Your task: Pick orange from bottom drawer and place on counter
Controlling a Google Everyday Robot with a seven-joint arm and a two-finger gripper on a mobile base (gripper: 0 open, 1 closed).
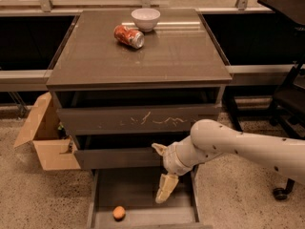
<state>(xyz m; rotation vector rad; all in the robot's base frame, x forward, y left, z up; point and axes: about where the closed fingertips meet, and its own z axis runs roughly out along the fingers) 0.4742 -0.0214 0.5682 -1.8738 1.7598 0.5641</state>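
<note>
My gripper (pixel 163 170) hangs above the open bottom drawer (pixel 133 190).
Its 2 fingers are spread wide and hold nothing. The orange (pixel 119 213) lies at the drawer's front left, apart from them. The counter (pixel 181 56) carries a crushed red soda can (pixel 128 36) and a white bowl (pixel 146 18).

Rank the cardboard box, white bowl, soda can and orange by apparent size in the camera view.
Largest: cardboard box
Then white bowl and soda can, too alike to rank
Smallest: orange
The open tool hangs above the bottom drawer.
</note>
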